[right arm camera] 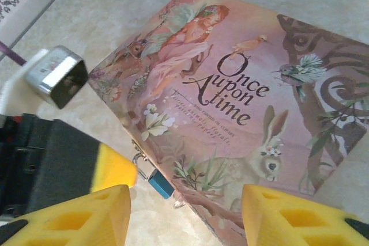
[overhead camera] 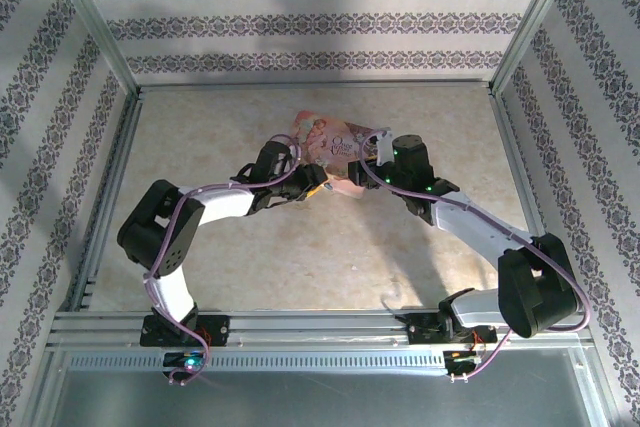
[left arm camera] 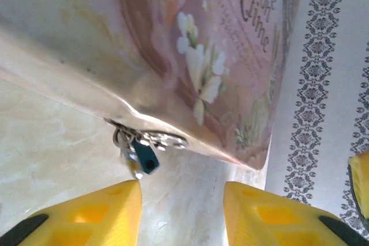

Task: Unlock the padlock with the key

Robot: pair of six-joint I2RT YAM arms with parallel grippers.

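The padlock [left arm camera: 143, 157] is tiny, with a teal-blue body, and hangs from the silvery clasp on the front edge of the pink "Once Upon a Time" box [right arm camera: 242, 102]. It also shows as a small blue block, the padlock [right arm camera: 160, 183]. Next to it hangs a blurred silvery piece [left arm camera: 123, 149]; I cannot tell whether that is the key. My left gripper [left arm camera: 181, 194] is open just short of the padlock, its left fingertip [left arm camera: 118, 197] almost under it. My right gripper [right arm camera: 187, 200] is open above the box's front edge, holding nothing.
The box [overhead camera: 335, 145] lies at the middle of the beige table [overhead camera: 300, 247], with my left gripper [overhead camera: 315, 185] and right gripper [overhead camera: 382, 150] meeting at it. A yellow finger [right arm camera: 112, 168] of the left gripper sits close beside the padlock. Patterned walls surround the table.
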